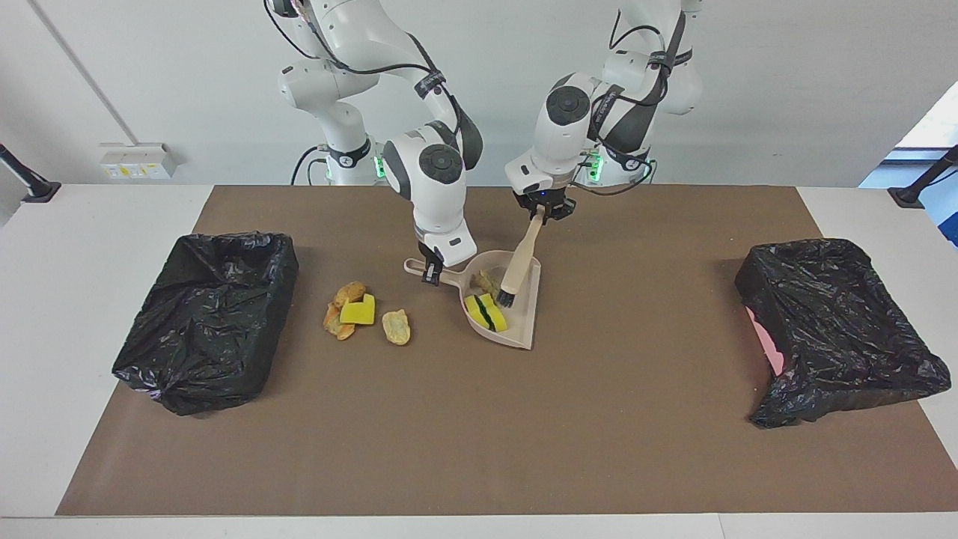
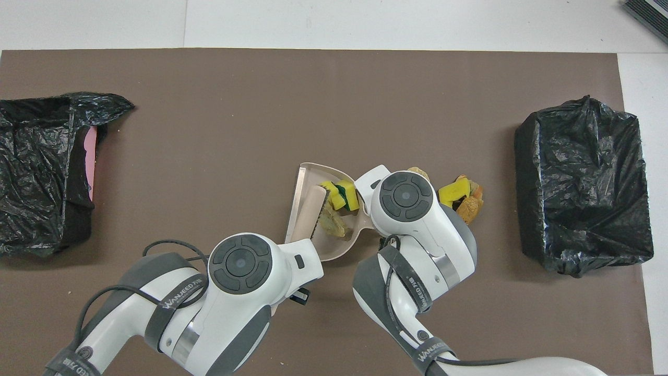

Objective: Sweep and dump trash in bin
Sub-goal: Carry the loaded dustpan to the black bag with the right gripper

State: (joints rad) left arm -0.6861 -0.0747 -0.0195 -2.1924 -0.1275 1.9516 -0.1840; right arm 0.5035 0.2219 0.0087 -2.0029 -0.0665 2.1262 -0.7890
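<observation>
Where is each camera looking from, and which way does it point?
Facing view: high across the table, looking at the robots; both whole arms show, the right gripper on the dustpan handle, the left gripper holding the brush.
Overhead view: high above the robots' end, looking forward and steeply down; only the arms' outer ends show.
Both share the dustpan, the brush, the loose scraps and two black bins, turned half around.

A white bench (image 1: 90, 224) carried a brown mat (image 1: 479, 434) under a pale wall (image 1: 150, 75) with a socket strip (image 1: 135, 161), daylight showing at one corner.
</observation>
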